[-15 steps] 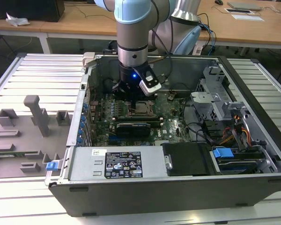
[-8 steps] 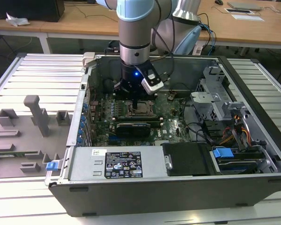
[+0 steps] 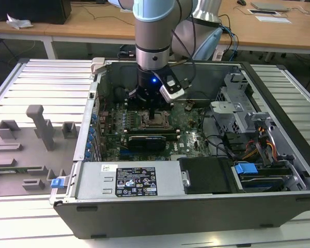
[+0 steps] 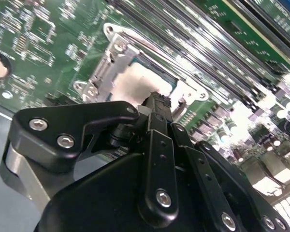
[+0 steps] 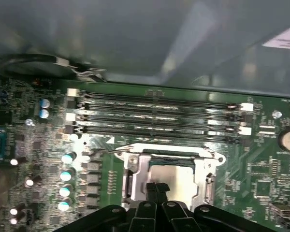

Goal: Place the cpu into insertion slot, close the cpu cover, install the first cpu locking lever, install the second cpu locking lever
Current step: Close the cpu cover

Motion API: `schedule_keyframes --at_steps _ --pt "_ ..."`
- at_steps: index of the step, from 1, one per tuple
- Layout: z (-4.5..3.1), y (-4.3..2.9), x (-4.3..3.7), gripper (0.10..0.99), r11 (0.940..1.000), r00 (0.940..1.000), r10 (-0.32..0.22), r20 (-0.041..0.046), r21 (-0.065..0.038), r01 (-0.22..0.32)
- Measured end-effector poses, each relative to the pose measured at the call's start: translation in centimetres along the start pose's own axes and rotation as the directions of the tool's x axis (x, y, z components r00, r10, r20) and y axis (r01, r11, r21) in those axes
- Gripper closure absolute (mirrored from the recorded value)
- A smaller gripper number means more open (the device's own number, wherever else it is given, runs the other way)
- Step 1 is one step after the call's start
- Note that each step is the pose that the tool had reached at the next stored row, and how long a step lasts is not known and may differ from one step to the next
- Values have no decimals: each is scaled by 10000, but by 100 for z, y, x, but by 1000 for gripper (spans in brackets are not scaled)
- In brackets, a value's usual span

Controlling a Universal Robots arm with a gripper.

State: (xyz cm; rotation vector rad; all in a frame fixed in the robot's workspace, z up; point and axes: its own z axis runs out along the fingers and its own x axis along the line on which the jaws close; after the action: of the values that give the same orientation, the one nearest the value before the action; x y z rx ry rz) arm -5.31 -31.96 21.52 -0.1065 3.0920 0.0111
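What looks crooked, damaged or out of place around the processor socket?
Nothing stands out. The cpu lies flat and square in the window of the cpu cover, and the gripper hangs over it.

Computer case [image 3: 196,217] lies open on desk [image 3: 41,88]. Insertion slot [image 3: 156,121] in middle of board inside. Cpu [image 5: 171,175] sits in slot, cpu cover [image 5: 135,176] flat around it. Tool [image 5: 157,187] directly above slot. Memory slots [image 5: 157,113] between slot and case wall. In exterior view, long card [image 3: 147,140] in front of slot.

The pale silver-grey square cpu [image 5: 173,175] was seen seated flat in the insertion slot [image 3: 157,122]. The silvery cpu cover [image 5: 134,178] was seen folded down around it, framing its top.
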Motion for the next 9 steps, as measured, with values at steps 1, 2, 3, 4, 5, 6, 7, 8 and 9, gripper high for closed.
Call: schedule_keyframes --at_steps 1,2,3,4,5,6,7,8,9 --pt "1 -2 -25 980 10000 10000 1 -1 0 -1" --pt "2 -5 -49 980 10000 10000 -1 -3 0 1" --pt "3 -6 -71 980 10000 10000 -2 -5 0 2" --pt "4 -8 -86 980 10000 10000 -2 -7 0 2" --pt "0 -8 -93 980 10000 10000 -1 -15 1 1" --pt "-19 -7 -94 980 10000 10000 1 -15 -1 -1" --pt "-40 -7 -96 980 10000 10000 0 -15 -1 0" --pt "-63 -7 -97 980 10000 10000 -1 -16 -1 1" --pt "-95 -7 -99 980 10000 10000 -1 -15 -1 1"
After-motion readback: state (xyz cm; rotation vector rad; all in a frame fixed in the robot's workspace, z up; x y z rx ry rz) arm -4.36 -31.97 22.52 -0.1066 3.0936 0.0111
